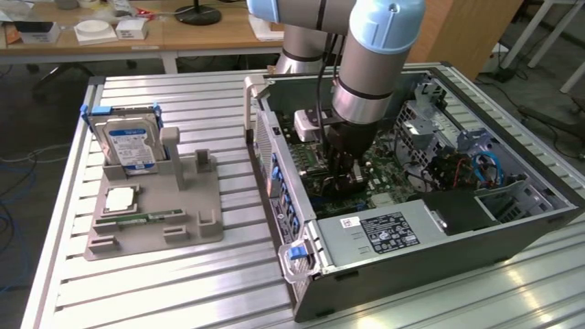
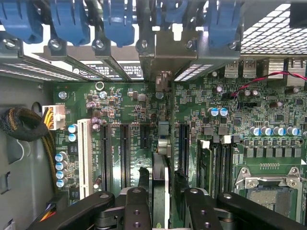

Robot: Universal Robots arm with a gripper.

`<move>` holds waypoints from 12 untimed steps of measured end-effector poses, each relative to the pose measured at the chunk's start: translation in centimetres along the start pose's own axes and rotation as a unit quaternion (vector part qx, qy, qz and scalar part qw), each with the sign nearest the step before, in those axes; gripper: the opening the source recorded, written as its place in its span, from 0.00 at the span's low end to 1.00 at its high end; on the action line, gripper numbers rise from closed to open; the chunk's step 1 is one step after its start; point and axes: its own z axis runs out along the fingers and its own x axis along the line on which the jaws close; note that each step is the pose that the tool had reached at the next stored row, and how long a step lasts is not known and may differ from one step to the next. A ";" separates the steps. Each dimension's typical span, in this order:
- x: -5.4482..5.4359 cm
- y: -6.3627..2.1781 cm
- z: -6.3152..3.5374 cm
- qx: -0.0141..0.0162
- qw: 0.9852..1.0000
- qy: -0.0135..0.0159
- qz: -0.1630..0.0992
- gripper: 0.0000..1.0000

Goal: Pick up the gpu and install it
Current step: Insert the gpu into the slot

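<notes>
Standing edge-on between the claw (image 2: pixel 160 184) fingers, gpu (image 2: pixel 160 158), jaws slightly parted, grip unclear

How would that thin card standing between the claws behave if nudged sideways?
The gpu looks like a stiff, thin board, so it probably would not flop. Standing on edge over the motherboard, between the gripper fingers, it seems apt to tip and could be fragile.

Almost no print can be made out. The silver hard drive with a blue label (image 1: pixel 131 145), standing upright in the grey holder — its lettering is too small to read. The white-and-black sticker on the grey metal power supply box (image 1: pixel 388 231) carries a barcode and fine lines, illegible. White markings on the green motherboard (image 2: pixel 129 115) beside its slots cannot be read either.
</notes>
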 end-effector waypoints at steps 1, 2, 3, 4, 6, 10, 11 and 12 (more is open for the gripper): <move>0.0 0.00 -0.03 0.000 1.000 0.000 0.000 0.34; 0.0 0.00 -0.12 0.000 1.000 0.000 0.000 0.34; 0.0 0.00 -0.21 0.000 1.000 0.000 0.000 0.34; 0.0 -0.01 -0.31 0.000 1.000 0.000 0.000 0.34; 0.0 -0.01 -0.59 0.000 1.000 0.000 0.000 0.34; 0.0 -0.02 -1.17 0.000 1.000 0.000 0.000 0.34; 0.0 -0.02 -1.27 0.000 1.000 0.000 0.000 0.34; 0.0 -0.02 -1.34 0.000 1.000 0.000 0.000 0.34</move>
